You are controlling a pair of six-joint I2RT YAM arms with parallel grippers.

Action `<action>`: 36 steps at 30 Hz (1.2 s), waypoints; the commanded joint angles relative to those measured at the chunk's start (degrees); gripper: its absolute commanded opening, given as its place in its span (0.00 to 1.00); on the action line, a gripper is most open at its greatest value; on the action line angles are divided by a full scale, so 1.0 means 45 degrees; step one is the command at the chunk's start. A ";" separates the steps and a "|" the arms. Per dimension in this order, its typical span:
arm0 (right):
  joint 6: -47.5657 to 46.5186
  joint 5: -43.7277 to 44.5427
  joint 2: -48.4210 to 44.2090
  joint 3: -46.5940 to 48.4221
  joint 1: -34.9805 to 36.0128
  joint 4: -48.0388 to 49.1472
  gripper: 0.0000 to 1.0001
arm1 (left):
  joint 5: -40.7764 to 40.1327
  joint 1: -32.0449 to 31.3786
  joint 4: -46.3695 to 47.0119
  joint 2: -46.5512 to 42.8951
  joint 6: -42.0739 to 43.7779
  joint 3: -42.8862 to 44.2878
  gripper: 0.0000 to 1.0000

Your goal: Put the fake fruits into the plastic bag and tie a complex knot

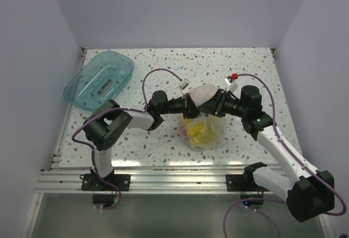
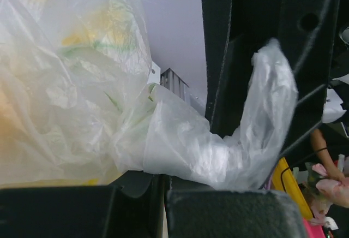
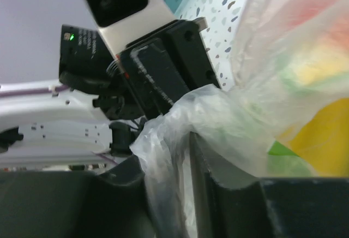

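The plastic bag (image 1: 210, 135) sits in the middle of the table with the fake fruits (image 1: 197, 129) inside it, mostly yellow through the film. Its gathered top (image 1: 203, 92) rises between the two grippers. My left gripper (image 1: 188, 107) is shut on a twisted strip of the bag (image 2: 185, 145), which loops over the right gripper's finger. The jaws of my right gripper (image 3: 166, 194) stand slightly apart, and a strip of bag (image 3: 169, 140) lies loosely in the gap. Yellow, green and red fruit colours (image 3: 322, 134) show through the film beside it.
A teal translucent tray (image 1: 98, 79) lies at the back left of the speckled table. White walls close in the left, right and back sides. An aluminium rail (image 1: 163, 180) runs along the near edge between the arm bases.
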 commanded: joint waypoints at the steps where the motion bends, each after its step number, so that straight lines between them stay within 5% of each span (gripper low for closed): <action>1: -0.4190 -0.0842 -0.0256 0.1521 0.0156 -0.3638 0.45 | 0.0089 -0.0169 0.2895 -0.0051 -0.1196 0.0276 0.00; 7: -1.0211 -0.0471 0.0213 0.5312 -0.0468 -1.0342 0.71 | -0.0125 -0.0169 0.2856 0.0008 -0.1255 0.0199 0.00; 8: -1.0856 -0.0413 0.0135 0.5936 -0.0682 -1.0658 0.89 | -0.0145 -0.0150 0.2837 0.0027 -0.1236 0.0179 0.00; 11: -1.2656 -0.0140 -0.0216 0.7092 -0.1247 -1.2181 0.89 | -0.0087 -0.0169 0.2778 0.0144 -0.1138 0.0237 0.00; 17: -1.3576 -0.0002 -0.0510 0.8109 -0.3899 -1.3259 0.66 | -0.0067 -0.0150 0.2544 0.0203 -0.1079 0.0315 0.00; 22: -1.2817 0.0582 0.0425 0.7818 -0.5331 -1.2090 0.27 | -0.0009 -0.0150 0.2426 0.0203 -0.1040 0.0257 0.00; 24: -1.2757 0.0058 0.1245 0.7369 -0.5469 -1.1834 0.20 | 0.0011 -0.0150 0.2426 0.0184 -0.0982 0.0218 0.00; 36: -1.1019 -0.1995 0.3122 0.5124 -0.3577 -0.7305 0.24 | 0.0206 -0.0150 0.2270 0.0242 -0.0825 0.0276 0.00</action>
